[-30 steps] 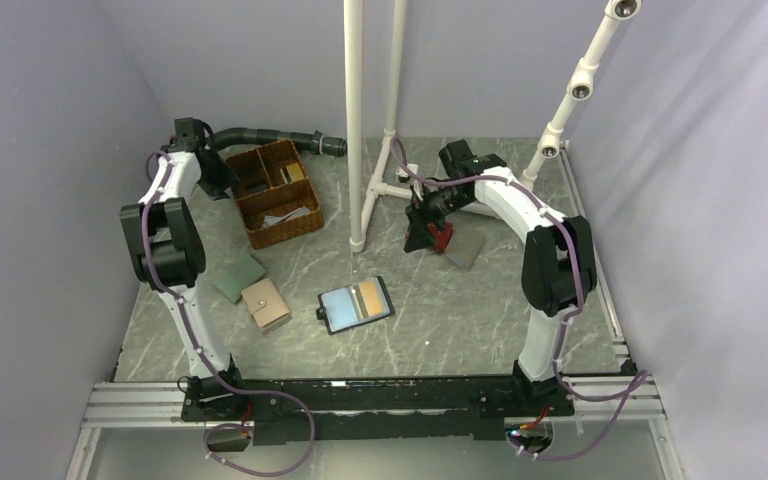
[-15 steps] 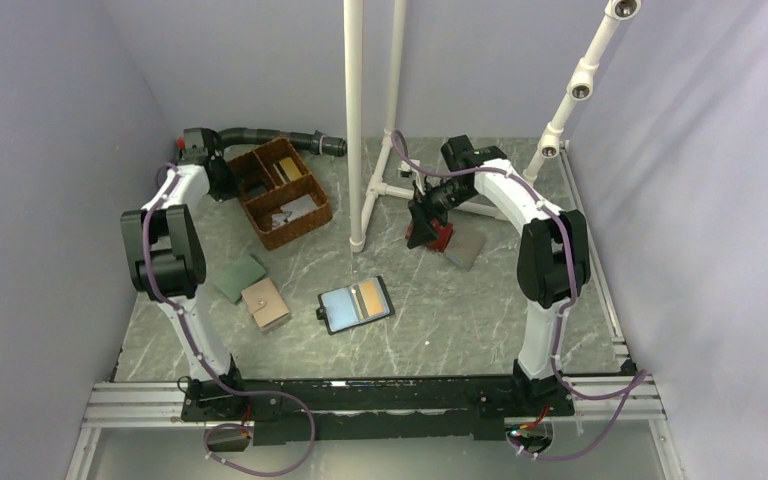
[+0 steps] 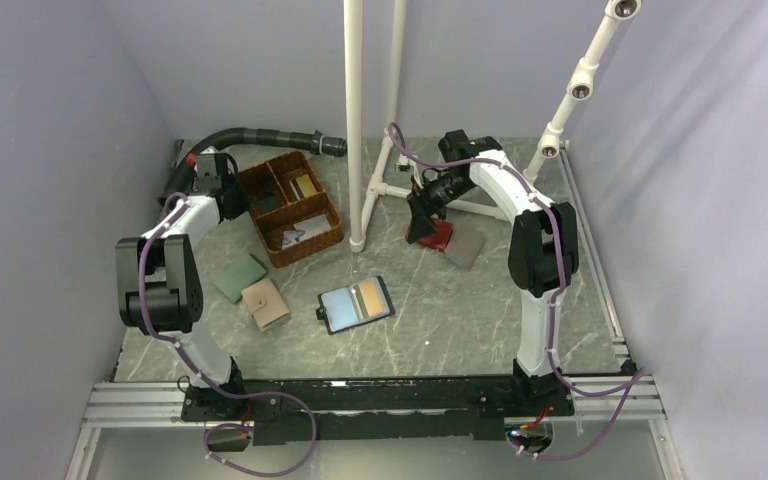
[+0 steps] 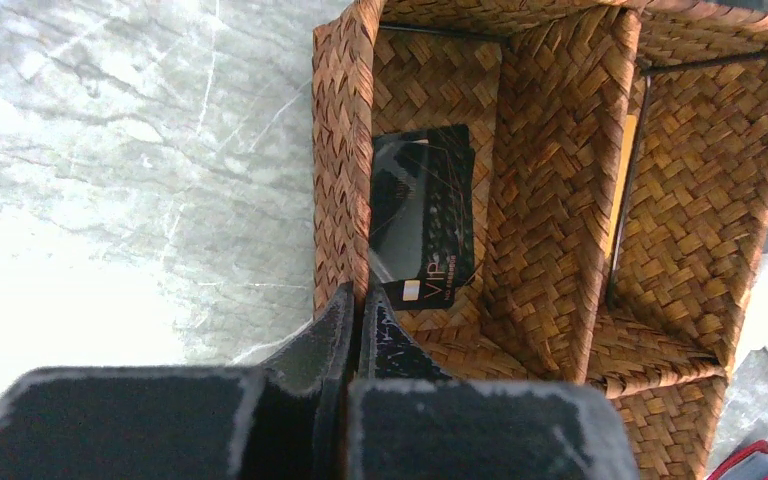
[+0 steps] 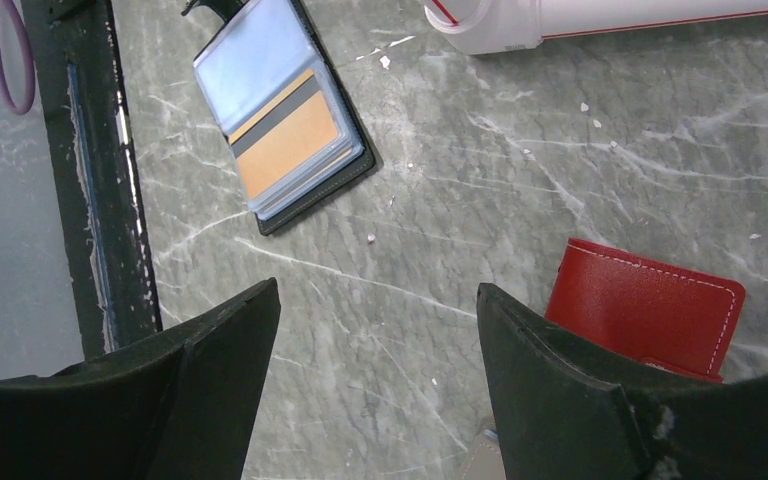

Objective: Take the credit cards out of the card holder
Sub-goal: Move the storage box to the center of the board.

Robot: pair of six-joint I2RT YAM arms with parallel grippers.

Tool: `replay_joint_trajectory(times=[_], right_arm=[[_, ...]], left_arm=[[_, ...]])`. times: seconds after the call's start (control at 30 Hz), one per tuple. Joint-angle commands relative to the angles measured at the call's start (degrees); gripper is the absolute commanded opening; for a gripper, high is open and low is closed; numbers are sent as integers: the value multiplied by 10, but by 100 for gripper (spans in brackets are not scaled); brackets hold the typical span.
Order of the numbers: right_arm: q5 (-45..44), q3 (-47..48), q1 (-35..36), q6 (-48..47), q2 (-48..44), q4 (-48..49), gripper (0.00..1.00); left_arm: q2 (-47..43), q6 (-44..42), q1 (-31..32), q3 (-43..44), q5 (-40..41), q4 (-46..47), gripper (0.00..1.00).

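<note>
Woven brown wicker forms the basket (image 3: 332,222) set toward the far left corner of the grey marbled table (image 3: 440,330). The left gripper (image 3: 236,198) is held at the basket's left wall, and its fingers (image 4: 332,318) are closed on it, with the thin wall pinched between them. A dark credit card (image 4: 422,215) is laid flat in the compartment just beyond those fingers. An orange-yellow credit card (image 4: 623,190) is seen in the neighbouring compartment, against the divider. Loose white papers (image 3: 300,232) are seen in the third compartment.

Nearer the table's front edge, a green wallet (image 3: 239,276) and a beige wallet (image 3: 265,304) are placed side by side, touching. To their right, near the middle of the table, the card holder (image 3: 356,304) is spread open and flat, with a light blue panel on its left half and an orange-tan panel crossed by a grey stripe on its right half; neither gripper is near it.

A white pipe stand (image 3: 355,120) is set behind it. To the right, the right gripper (image 3: 422,225) is held above the table with its jaws spread wide and nothing between them. A red wallet (image 5: 650,310) is seen just beside its right finger, and a grey wallet (image 3: 465,245) is laid against the red one.
</note>
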State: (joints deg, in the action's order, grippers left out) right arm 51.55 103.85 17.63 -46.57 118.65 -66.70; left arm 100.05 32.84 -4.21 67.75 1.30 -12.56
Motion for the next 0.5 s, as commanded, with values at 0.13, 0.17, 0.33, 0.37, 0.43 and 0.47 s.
replay_joint_trajectory(times=[0.13, 0.17, 0.33, 0.37, 0.43, 0.47], right_arm=[[18, 42, -4, -10, 11, -27, 74], [17, 45, -4, -9, 12, -27, 74], [13, 52, -4, -6, 15, -29, 74], [12, 53, -4, -5, 15, -29, 74], [11, 55, -4, -5, 14, -30, 74], [10, 55, -4, -5, 15, -30, 74]], left_arm=[[-77, 31, -3, -12, 33, 83, 0], [-80, 34, -3, -13, 35, 83, 0], [-94, 48, -1, -26, 43, 90, 0], [-96, 49, -1, -27, 43, 88, 0], [-95, 52, -1, -27, 46, 81, 0], [-93, 55, -2, -28, 50, 80, 0]])
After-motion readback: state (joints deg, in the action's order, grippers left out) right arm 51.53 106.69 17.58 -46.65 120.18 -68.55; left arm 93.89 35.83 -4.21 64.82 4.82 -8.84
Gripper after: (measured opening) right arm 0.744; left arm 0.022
